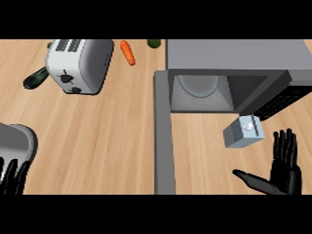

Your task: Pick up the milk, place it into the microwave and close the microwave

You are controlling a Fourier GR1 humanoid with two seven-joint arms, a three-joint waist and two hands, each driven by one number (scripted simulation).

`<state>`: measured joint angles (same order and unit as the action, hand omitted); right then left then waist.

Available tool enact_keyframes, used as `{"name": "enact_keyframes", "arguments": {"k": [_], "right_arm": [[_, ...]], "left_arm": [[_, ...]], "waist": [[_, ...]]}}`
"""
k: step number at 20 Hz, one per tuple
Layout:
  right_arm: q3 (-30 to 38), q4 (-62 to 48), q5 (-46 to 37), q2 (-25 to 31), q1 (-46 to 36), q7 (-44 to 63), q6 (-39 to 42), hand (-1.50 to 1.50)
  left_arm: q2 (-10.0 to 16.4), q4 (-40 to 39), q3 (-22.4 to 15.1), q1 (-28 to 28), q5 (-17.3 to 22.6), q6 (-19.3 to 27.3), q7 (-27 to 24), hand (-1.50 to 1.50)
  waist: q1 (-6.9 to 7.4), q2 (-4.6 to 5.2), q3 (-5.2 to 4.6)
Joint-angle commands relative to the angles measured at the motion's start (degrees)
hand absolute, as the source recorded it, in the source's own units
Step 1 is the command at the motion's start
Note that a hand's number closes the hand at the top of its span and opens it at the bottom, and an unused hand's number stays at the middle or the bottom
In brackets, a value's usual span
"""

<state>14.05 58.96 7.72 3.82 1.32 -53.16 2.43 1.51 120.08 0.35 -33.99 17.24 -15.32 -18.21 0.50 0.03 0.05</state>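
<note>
The pale wooden worktop (pixel 104 137) carries a large grey box-shaped microwave (pixel 239 55) at the upper right. Its mouth faces the robot, and its long grey door (pixel 164 137) is swung fully out to the left, so the cavity is already open and a round glass turntable (pixel 199 84) shows inside. A silver slot toaster (pixel 80 64) lies well apart at the upper left, and a grey metal pot (pixel 13 137) sits at the lower left; neither stands in the way. The black left hand (pixel 3 178) rests beside that pot at the lower left edge, fingers up and holding nothing. The black right hand (pixel 285 171) is at the lower right, its fingers (pixel 283 144) straight and spread and its thumb stuck out sideways, with nothing in its hold. The pick-up therefore looks not yet done, and the reach toward the milk seems to be the step in hand. The next move likely calls for bringing that open hand forward and leftward, then curling round the carton's sides before lifting it toward the cavity. The small grey-blue milk carton (pixel 244 132) stands on the worktop just in front of the microwave's right front corner, between the opening and the right hand and apart from the hand. It is boxy with a pale top and a small white cap.
</note>
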Motion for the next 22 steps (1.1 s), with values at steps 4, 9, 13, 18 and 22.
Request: {"name": "enact_keyframes", "arguments": {"k": [4, 9, 13, 18, 22], "right_arm": [[3.5, -16.8, 0.2, 2.5, -6.8, -11.2, 1.5, -1.5], [3.3, -22.1, -0.6, 3.2, -9.3, -12.8, 1.5, -1.5], [3.2, -27.6, -2.1, 2.3, -13.3, -17.0, 0.8, -1.5], [3.0, -28.8, -3.1, 4.3, -14.7, -17.7, 2.3, -1.5], [3.6, -30.3, -2.5, 3.7, -16.2, -17.7, 3.1, -1.5]], "left_arm": [[-1.5, 1.7, -4.4, -2.1, -3.0, 1.7, 0.4, -1.5], [0.6, -2.1, 0.5, -1.3, 0.0, -2.7, -2.3, -1.5], [-0.4, -2.2, 1.0, -0.8, -0.7, -1.5, -3.2, -1.5], [-1.5, -1.6, -1.4, -0.9, -2.1, -0.1, -2.3, -1.5], [-0.4, 2.1, -0.9, -5.1, 1.0, -2.3, -0.6, -1.5]], "waist": [[0.01, 0.01, 0.0], [-0.05, -0.02, -0.02], [0.12, 0.06, 0.01], [0.03, 0.08, 0.03], [0.29, 0.08, 0.04]]}}
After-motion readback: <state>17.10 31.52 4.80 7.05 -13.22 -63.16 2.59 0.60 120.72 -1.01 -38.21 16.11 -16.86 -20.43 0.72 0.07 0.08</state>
